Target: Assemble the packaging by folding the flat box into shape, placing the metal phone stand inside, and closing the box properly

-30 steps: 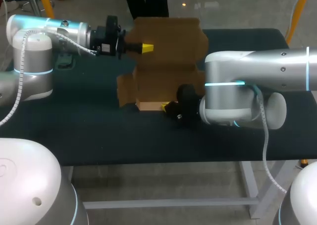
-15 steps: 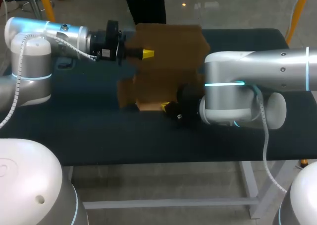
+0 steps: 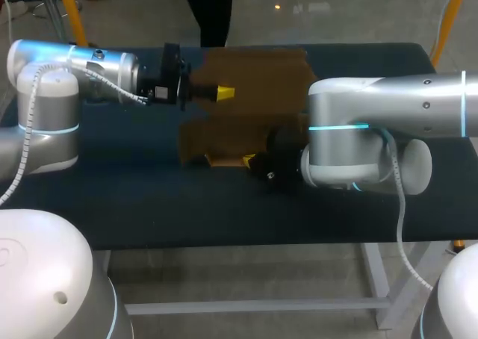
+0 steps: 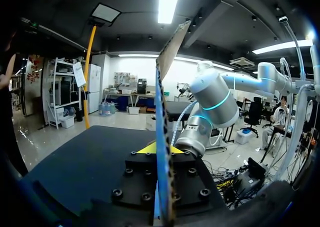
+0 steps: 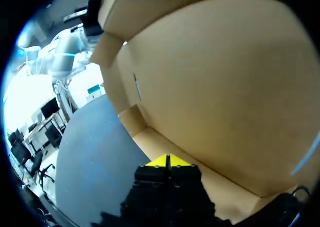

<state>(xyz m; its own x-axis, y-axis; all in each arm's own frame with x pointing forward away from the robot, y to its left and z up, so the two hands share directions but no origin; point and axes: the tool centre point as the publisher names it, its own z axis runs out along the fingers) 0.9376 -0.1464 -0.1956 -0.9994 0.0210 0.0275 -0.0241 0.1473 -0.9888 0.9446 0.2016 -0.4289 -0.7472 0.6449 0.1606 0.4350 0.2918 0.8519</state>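
The cardboard box (image 3: 258,81) stands partly folded near the middle of the dark table (image 3: 134,197). Its tall back panel leans up and away, and a pale front flap lies flat at its foot.

The left arm (image 3: 75,63) comes in level from the box's left side, with its wrist held almost horizontal and pointing across at the back panel. The left gripper (image 3: 222,92) sits at that panel's left part, about halfway up. In the left wrist view the panel (image 4: 165,87) runs edge-on straight through the gripper (image 4: 159,148). A yellow tip shows on either side of the cardboard and both fingers are pressed to it, so the gripper has the panel pinched.

The right arm (image 3: 388,122) reaches in from the box's right side, its elbow bent and its forearm doubled back low over the table. The right gripper (image 3: 249,160) is down at the box's front lower edge, against the pale flap. In the right wrist view its two yellow tips (image 5: 168,161) are drawn together with only a thin line between them. They rest on the flap's strip, with the hollow inner face of the box (image 5: 210,87) rising just ahead. I cannot tell whether any cardboard is caught between them.
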